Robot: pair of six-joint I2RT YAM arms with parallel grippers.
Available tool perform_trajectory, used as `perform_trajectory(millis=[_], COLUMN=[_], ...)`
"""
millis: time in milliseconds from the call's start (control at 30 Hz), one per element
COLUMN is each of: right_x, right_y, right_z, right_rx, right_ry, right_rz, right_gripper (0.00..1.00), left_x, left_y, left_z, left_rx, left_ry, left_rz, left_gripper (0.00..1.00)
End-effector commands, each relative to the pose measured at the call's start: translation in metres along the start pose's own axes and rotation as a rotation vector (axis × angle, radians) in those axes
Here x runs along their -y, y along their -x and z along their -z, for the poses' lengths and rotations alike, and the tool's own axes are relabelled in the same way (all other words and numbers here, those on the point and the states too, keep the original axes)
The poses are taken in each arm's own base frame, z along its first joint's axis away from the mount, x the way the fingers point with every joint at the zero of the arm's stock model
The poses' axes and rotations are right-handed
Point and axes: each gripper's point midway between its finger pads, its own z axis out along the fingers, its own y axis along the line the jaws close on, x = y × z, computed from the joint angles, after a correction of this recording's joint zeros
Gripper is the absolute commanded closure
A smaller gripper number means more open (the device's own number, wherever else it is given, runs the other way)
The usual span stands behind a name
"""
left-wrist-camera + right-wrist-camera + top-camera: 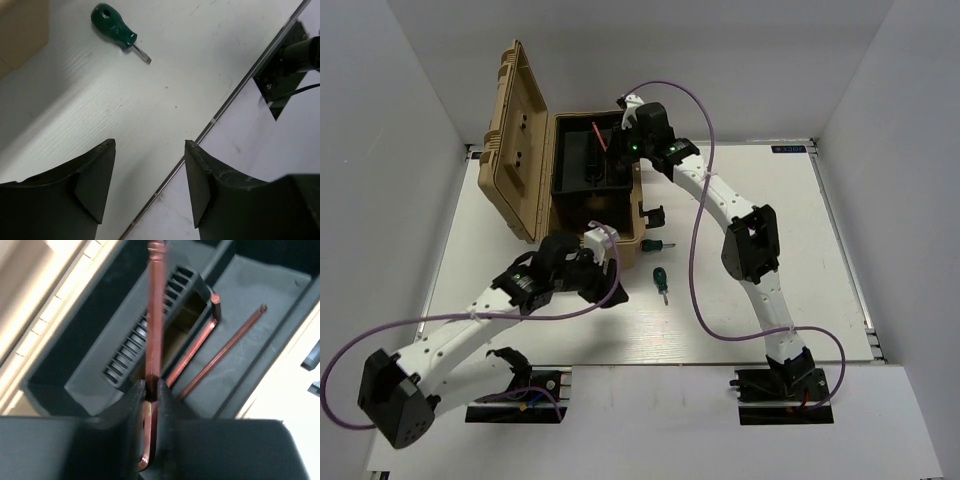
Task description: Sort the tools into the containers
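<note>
Right wrist: right jaws are clamping a hex key [156, 315] above the tray [280, 295], likely needing lowering; left jaws gaping

No text, brand or number can be read with certainty in any view. One small blue label [788, 149] sits on the far edge of the flat white table [820, 250], near its right corner. It carries pale characters, but they are too small to make out.
</note>
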Motion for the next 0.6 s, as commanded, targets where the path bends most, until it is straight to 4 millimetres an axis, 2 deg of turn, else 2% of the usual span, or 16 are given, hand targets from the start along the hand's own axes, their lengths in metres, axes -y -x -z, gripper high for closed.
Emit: perform_trajectory(millis=[0,67,100,133,200,300,333,367,400,433,467,533,567], right_x=[-0.007,-0.011,-0.008,-0.017,-0.017,-0.034,-0.025,-0.026,-0.022,-0.007,0.011,0.047,0.081], right_y=[0.024,0.027,0.028,0.041,0.052,0.091,0.087,0.096,0.105,0.097,0.107,0.094,0.066], right_z=[0.015,0.024,0.028,0.042,0.056,0.107,0.117,0.134,0.156,0.165,0.194,0.217,0.233], right_rx=[0.058,0.051,0.046,0.064,0.07,0.127,0.097,0.115,0.126,0.099,0.135,0.087,0.014], right_ry=[0.027,0.043,0.036,0.055,0.058,0.096,0.066,0.043,0.007,-0.044,-0.164,-0.281,-0.388], right_rz=[0.052,0.053,0.05,0.049,0.03,0.026,0.025,0.041,0.097,0.091,0.102,0.132,0.095], right_gripper=[0.64,0.62,0.6,0.59,0.57,0.57,0.6,0.65,0.71,0.8,1.0,1.0,1.0], left_x=[0.012,0.015,0.018,0.012,0.013,0.012,0.018,0.02,0.014,0.023,0.027,0.021,0.032], left_y=[0.023,0.031,0.026,0.023,0.024,0.023,0.022,0.024,0.018,0.016,0.018,0.008,0.011], left_z=[-0.011,-0.017,-0.02,-0.026,-0.029,-0.036,-0.04,-0.042,-0.049,-0.054,-0.058,-0.073,-0.078], left_rx=[0.031,0.032,0.008,-0.016,-0.034,-0.033,-0.036,-0.031,-0.049,-0.053,-0.051,-0.088,-0.083], left_ry=[0.003,0.02,0.031,0.074,0.125,0.184,0.186,0.197,0.234,0.231,0.241,0.321,0.33], left_rz=[-0.046,-0.071,-0.08,-0.082,-0.105,-0.097,-0.084,-0.073,-0.066,-0.053,-0.046,-0.038,-0.026], left_gripper=[0.32,0.32,0.31,0.31,0.29,0.28,0.28,0.28,0.28,0.28,0.28,0.28,0.28])
